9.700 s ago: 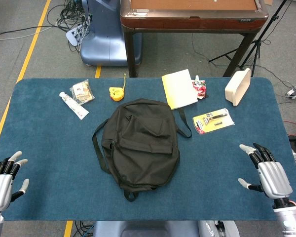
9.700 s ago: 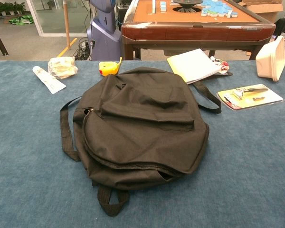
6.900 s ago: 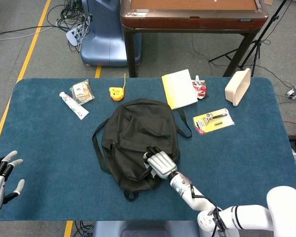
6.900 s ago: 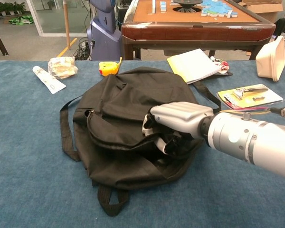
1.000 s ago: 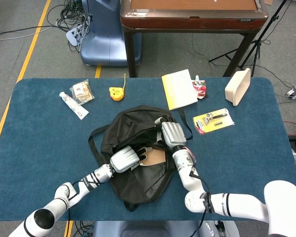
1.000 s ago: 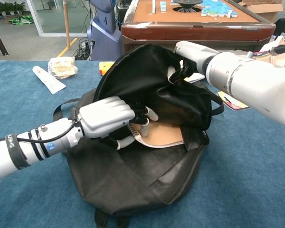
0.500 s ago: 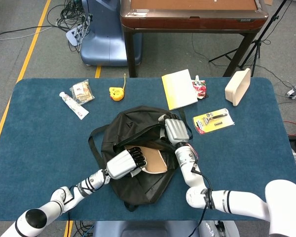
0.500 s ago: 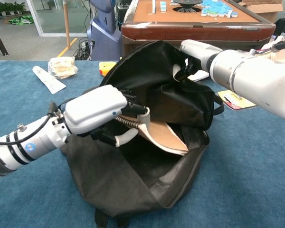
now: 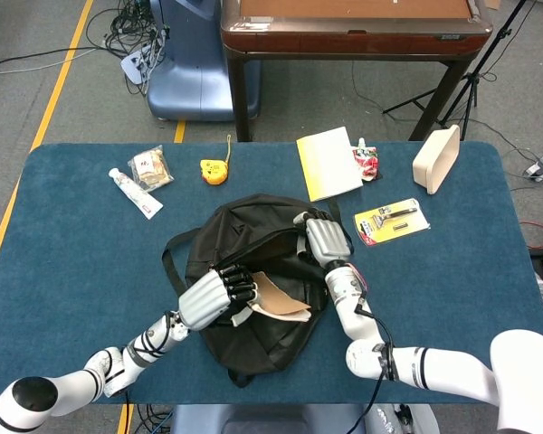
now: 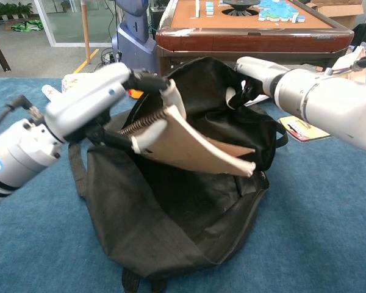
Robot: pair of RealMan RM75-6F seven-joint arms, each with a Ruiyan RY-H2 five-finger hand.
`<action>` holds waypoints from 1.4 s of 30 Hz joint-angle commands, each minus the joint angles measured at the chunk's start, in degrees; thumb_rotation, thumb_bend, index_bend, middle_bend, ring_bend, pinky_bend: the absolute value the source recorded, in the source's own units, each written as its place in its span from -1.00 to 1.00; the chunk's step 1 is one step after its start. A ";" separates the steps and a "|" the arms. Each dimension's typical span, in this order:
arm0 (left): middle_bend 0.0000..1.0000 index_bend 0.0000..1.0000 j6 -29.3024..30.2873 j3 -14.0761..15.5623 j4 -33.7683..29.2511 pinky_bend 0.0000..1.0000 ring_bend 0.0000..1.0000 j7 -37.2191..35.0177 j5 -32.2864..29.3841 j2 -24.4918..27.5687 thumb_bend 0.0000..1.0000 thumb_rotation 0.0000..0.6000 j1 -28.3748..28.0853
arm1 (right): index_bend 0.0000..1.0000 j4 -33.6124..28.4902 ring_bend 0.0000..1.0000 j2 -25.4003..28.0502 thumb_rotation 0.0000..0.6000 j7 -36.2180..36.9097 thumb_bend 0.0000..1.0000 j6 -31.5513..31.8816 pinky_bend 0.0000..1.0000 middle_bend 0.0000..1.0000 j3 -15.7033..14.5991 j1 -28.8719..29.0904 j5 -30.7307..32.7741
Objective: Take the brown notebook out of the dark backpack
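Note:
The dark backpack [image 9: 253,271] [image 10: 177,226] lies open in the middle of the blue table. My left hand [image 9: 213,294] [image 10: 100,97] grips the brown spiral notebook [image 9: 276,298] [image 10: 192,143] by its bound edge and holds it tilted above the bag's opening, its far corner still over the mouth. My right hand [image 9: 324,240] [image 10: 256,73] holds the backpack's upper flap, lifted toward the back of the table.
Behind the bag lie a yellow booklet [image 9: 328,163], a yellow tape measure [image 9: 214,171], a snack packet [image 9: 150,168] and a white tube [image 9: 134,193]. To the right sit a razor pack [image 9: 391,221] and a beige box [image 9: 435,159]. A wooden table [image 9: 353,27] stands beyond.
My left hand has risen and drawn back with the notebook, lifting it from inside the bag to above the opening. My right hand keeps the flap raised.

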 commanded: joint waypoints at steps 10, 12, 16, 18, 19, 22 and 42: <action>0.30 0.31 3.30 -4.82 -20.76 -0.36 -0.12 3.02 -1.69 14.87 -0.02 1.00 3.15 | 0.27 -2.62 -0.81 3.45 1.00 4.00 0.62 -3.79 -0.77 -0.52 -2.62 -1.70 -5.77; 0.30 0.31 3.53 -5.61 -22.80 -0.36 -0.12 3.56 -2.31 17.03 -0.02 1.00 3.90 | 0.23 -3.70 -0.81 4.37 1.00 4.54 0.60 -4.47 -0.77 -0.53 -3.57 -2.08 -7.53; 0.30 0.30 3.50 -7.01 -25.87 -0.36 -0.12 3.76 -3.92 20.57 -0.02 1.00 5.32 | 0.08 -6.22 -0.85 5.95 1.00 5.58 0.45 -5.03 -0.77 -0.57 -5.25 -2.83 -11.56; 0.30 0.30 3.71 -7.64 -26.63 -0.36 -0.12 4.41 -4.38 22.35 -0.02 1.00 6.11 | -0.02 -7.71 -0.89 6.89 1.00 5.71 0.31 -5.17 -0.77 -0.58 -6.45 -3.27 -13.72; 0.30 0.30 3.92 -7.95 -26.94 -0.36 -0.12 4.57 -4.60 23.07 -0.02 1.00 6.49 | -0.05 -8.41 -0.90 7.31 1.00 5.63 0.26 -5.11 -0.77 -0.58 -6.98 -3.47 -14.53; 0.30 0.30 4.51 -8.90 -28.03 -0.36 -0.12 4.58 -5.34 25.53 -0.02 1.00 7.72 | -0.14 -10.96 -0.93 8.70 1.00 5.42 0.12 -4.89 -0.77 -0.62 -8.75 -4.22 -17.05; 0.30 0.27 -5.43 -14.99 -17.78 -0.35 -0.12 9.83 -12.60 21.81 -0.02 1.00 5.78 | -0.92 -26.00 -1.00 22.66 1.00 5.12 -0.95 3.39 -0.86 -0.89 -16.12 -12.16 -27.71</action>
